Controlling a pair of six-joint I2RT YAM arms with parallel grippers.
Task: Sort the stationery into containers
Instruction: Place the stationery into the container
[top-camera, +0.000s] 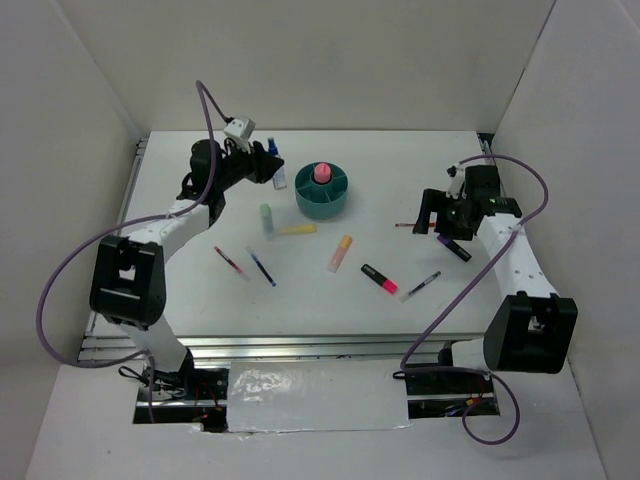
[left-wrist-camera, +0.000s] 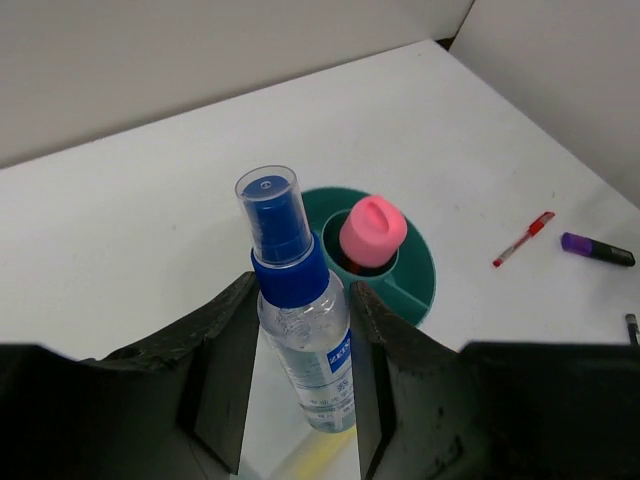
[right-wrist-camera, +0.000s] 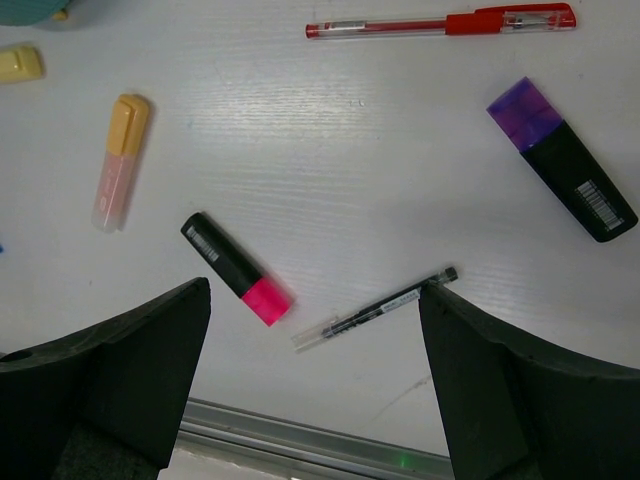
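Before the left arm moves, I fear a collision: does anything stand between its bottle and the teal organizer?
Nothing visible does. Bare table lies between the bottle in the left gripper and the organizer. Only the organizer's central cup is taken, by a pink-capped item.

Upright blue-capped clear bottle (left-wrist-camera: 305, 350) near teal organizer (left-wrist-camera: 415, 280), pens (top-camera: 261, 266) and markers (top-camera: 340, 253) scattered flat.
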